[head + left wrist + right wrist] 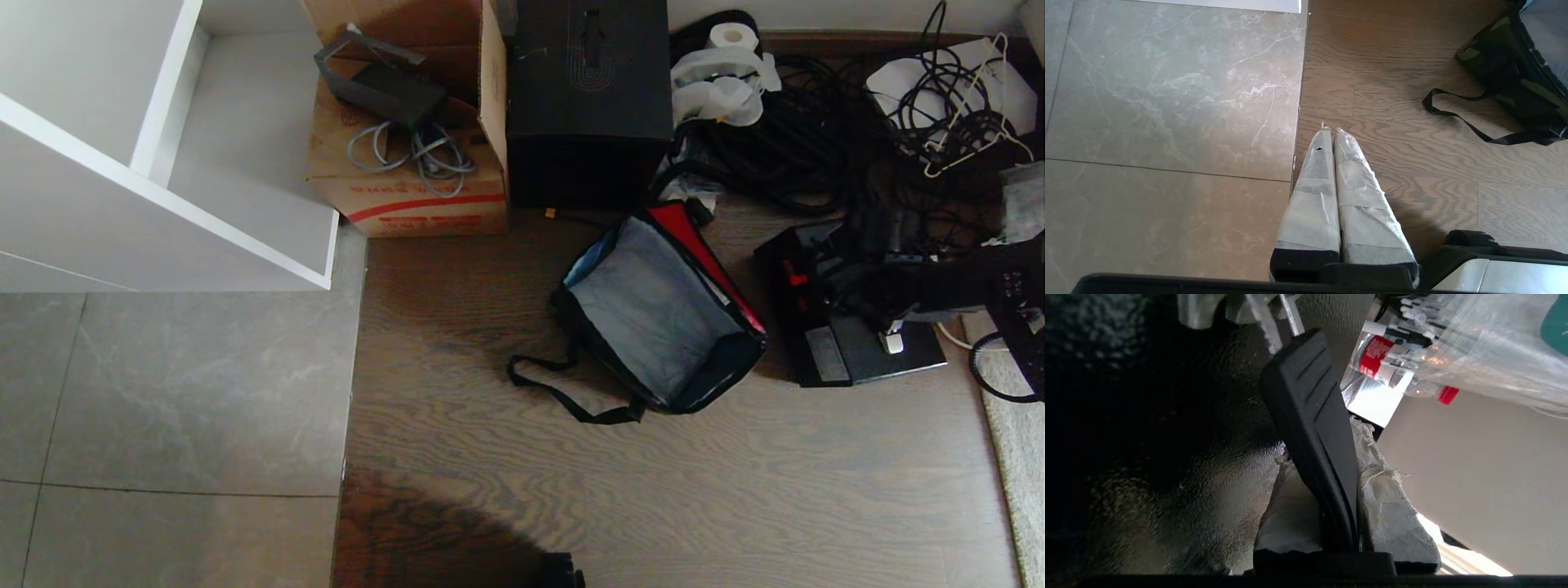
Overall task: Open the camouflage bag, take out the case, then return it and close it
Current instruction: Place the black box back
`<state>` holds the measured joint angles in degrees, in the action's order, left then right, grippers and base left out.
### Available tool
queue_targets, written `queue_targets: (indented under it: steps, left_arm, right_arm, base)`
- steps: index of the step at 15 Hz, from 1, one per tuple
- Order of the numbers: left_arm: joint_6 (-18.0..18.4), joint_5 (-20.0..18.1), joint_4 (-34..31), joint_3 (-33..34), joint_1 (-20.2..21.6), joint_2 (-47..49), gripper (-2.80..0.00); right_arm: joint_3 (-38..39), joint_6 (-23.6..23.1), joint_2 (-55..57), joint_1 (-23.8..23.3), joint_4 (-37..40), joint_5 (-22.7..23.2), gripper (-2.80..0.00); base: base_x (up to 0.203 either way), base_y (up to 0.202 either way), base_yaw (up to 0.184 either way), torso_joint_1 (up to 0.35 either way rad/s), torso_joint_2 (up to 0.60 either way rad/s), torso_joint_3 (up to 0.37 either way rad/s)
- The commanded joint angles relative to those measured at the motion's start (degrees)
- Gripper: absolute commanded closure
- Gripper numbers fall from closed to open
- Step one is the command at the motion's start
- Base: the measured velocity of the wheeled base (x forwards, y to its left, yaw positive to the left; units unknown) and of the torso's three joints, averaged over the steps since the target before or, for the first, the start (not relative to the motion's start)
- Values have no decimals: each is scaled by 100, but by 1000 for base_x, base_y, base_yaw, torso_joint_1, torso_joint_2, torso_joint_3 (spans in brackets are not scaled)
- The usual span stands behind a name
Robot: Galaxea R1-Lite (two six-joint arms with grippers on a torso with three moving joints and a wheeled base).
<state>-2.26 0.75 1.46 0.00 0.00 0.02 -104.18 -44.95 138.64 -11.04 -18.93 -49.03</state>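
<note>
The camouflage bag (653, 318) lies open on the wood floor, its grey inside empty and its red flap lining folded back to the right. Its camouflage side (1515, 69) and black strap (1457, 118) show in the left wrist view. The flat black case (865, 351) lies on the floor just right of the bag. My right gripper (891, 339) reaches over it from the right. It (1321, 441) is shut on the case's black bar handle (1306, 388), one padded finger on each side. My left gripper (1333, 130) hangs shut and empty over the tile-wood seam.
A tall black box (588, 90) and a brown carton (408, 180) stand behind the bag. A tangle of black cables (816, 139) fills the back right. A white shelf unit (163, 163) is at the left and a pale rug (1020, 457) at the right edge.
</note>
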Motion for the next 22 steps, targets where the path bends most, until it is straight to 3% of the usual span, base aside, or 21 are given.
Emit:
queue_targets:
  steps: [1, 12, 16, 20, 22]
  left_arm:
    - [-3, 4, 3, 53, 0, -2, 0]
    - [-3, 4, 3, 53, 0, -2, 0]
    - [-3, 4, 3, 53, 0, -2, 0]
    - [-3, 4, 3, 53, 0, -2, 0]
    - [-3, 4, 3, 53, 0, -2, 0]
  right_arm:
    - [69, -39, -441, 56, -33, -11, 0]
    - [1360, -278, -2438, 705, 59, 48, 0]
    - [2068, -314, -3159, 1234, 44, 60, 0]
    - [2634, -431, -3963, 2107, -16, 54, 0]
    - [2780, -445, -4091, 2273, -23, 60, 0]
  base:
    - [0, 0, 0, 0, 0, 0]
    - [0, 0, 0, 0, 0, 0]
    - [0, 0, 0, 0, 0, 0]
    - [0, 0, 0, 0, 0, 0]
    - [0, 0, 0, 0, 0, 0]
